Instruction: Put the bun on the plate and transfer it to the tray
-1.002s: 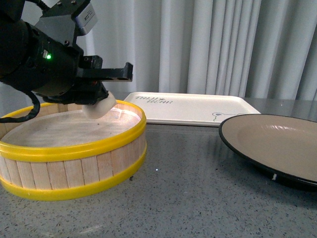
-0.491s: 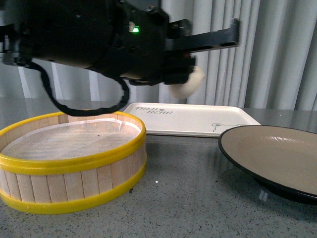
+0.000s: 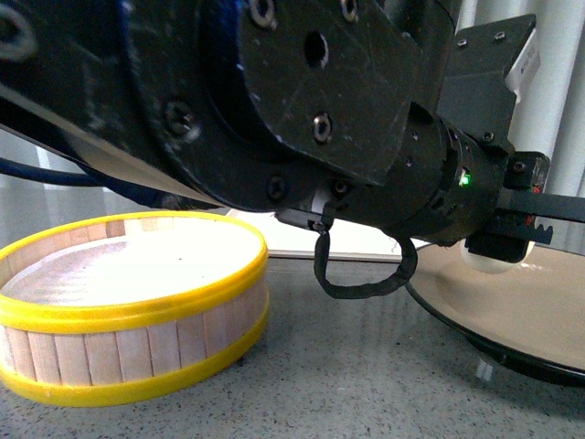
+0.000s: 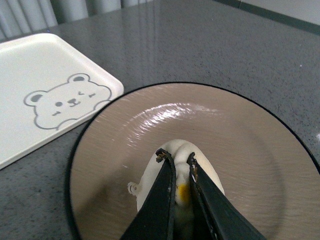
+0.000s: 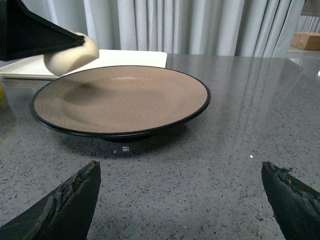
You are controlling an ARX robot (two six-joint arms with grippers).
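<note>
The left gripper (image 4: 176,159) is clamped on the bun (image 4: 202,170), its two dark fingers pinching the white dough beside the yellow dot. In the front view the bun sits at the right edge of the frame, over the plate (image 4: 240,135) in the lower right corner; the right wrist view shows a gap and a shadow beneath it. The bear-printed tray (image 4: 30,65) lies just beside the plate's rim. The yellow-rimmed steamer basket (image 3: 137,315) fills the lower left. The right gripper (image 5: 180,170) hangs spread wide apart over the grey tabletop (image 5: 235,150)
</note>
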